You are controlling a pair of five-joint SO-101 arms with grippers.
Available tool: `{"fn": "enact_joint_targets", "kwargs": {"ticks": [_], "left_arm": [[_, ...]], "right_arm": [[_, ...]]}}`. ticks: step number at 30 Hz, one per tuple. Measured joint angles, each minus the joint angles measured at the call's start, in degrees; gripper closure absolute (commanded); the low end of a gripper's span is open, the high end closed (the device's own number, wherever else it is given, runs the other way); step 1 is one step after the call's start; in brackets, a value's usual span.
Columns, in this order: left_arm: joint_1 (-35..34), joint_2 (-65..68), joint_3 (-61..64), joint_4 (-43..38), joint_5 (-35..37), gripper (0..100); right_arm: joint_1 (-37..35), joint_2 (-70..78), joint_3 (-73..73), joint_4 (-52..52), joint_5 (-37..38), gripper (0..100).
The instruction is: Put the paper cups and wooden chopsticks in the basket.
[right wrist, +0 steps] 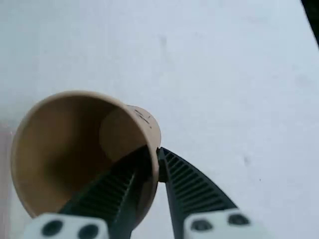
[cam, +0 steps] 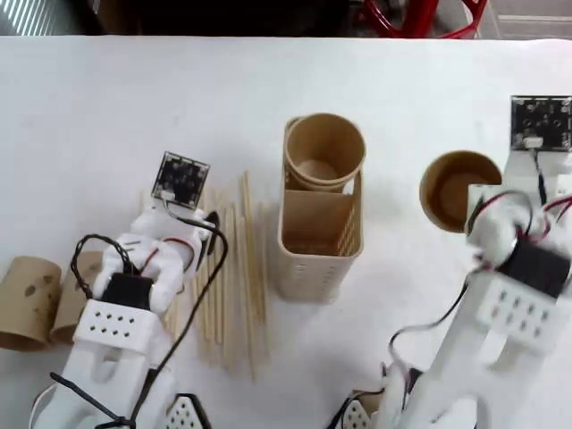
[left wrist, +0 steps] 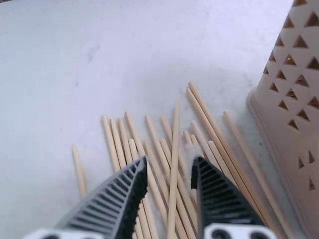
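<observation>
Several wooden chopsticks (cam: 234, 277) lie fanned on the white table, just left of the beige basket (cam: 315, 259). My left gripper (left wrist: 169, 162) hangs open low over them, with one chopstick (left wrist: 174, 149) running between its fingers. Paper cups (cam: 323, 152) sit nested in the basket's far compartment. My right gripper (right wrist: 154, 152) is shut on the rim of a paper cup (right wrist: 75, 149), one finger inside and one outside. That cup (cam: 454, 188) is to the right of the basket, mouth up. Two more paper cups (cam: 27, 302) lie on their sides at the far left.
The basket wall (left wrist: 294, 114) stands close beside the chopsticks. Its near compartment (cam: 315, 219) holds nothing I can see. Open white table (cam: 161, 98) stretches behind the left arm. A red frame (cam: 420, 18) stands beyond the far edge.
</observation>
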Motion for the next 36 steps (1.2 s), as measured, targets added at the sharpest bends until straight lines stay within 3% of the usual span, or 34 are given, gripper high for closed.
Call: {"fn": "enact_joint_targets", "kwargs": {"ticks": [7, 13, 20, 25, 30, 36], "left_arm": [[0.0, 0.0, 0.0, 0.0, 0.0, 85], [0.0, 0.0, 0.0, 0.0, 0.0, 85], [0.0, 0.0, 0.0, 0.0, 0.0, 85], [0.0, 0.0, 0.0, 0.0, 0.0, 85], [0.0, 0.0, 0.0, 0.0, 0.0, 85], [0.0, 0.0, 0.0, 0.0, 0.0, 85]], "right_arm": [[-9.8, -14.8, 0.0, 5.3, 0.0, 98.1], [-14.2, -25.3, -0.1, 5.0, -6.2, 98.1], [-26.0, -29.5, 0.9, -4.7, -17.1, 98.1], [-36.0, -29.6, 9.8, -16.3, -18.6, 98.1], [-36.7, -28.9, 20.0, -25.1, -18.6, 98.1], [-36.9, -29.1, 22.9, -26.9, -18.6, 98.1]]}}
